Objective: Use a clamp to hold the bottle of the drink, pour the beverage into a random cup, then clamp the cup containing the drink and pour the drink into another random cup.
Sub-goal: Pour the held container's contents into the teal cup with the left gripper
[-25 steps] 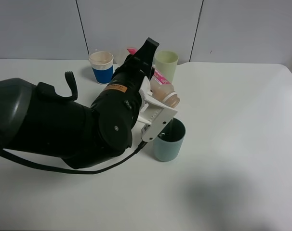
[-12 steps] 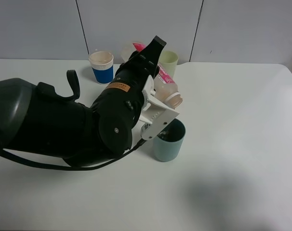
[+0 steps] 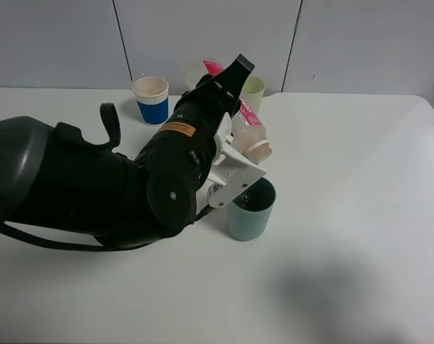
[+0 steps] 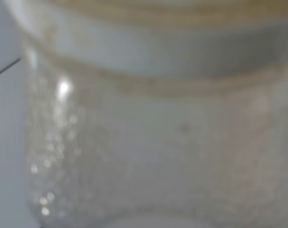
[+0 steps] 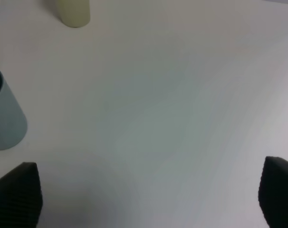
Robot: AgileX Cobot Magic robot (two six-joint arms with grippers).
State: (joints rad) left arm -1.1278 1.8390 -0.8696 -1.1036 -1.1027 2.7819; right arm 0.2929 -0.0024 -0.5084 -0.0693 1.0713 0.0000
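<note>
A plain white table fills the scene; a soft grey shadow lies on its near part. Behind stands a pale grey wall; thin dark seams divide it.

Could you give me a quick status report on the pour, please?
Left gripper shut on bottle, tilted mouth-down above teal cup. Right gripper open, empty, over table. Nothing between mouth and cup.

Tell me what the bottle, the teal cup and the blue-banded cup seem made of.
The bottle: probably translucent plastic, its cloudy wall lets light through. The teal cup: likely matte plastic, evenly dull. The blue-banded cup: perhaps paper, printed band.
</note>
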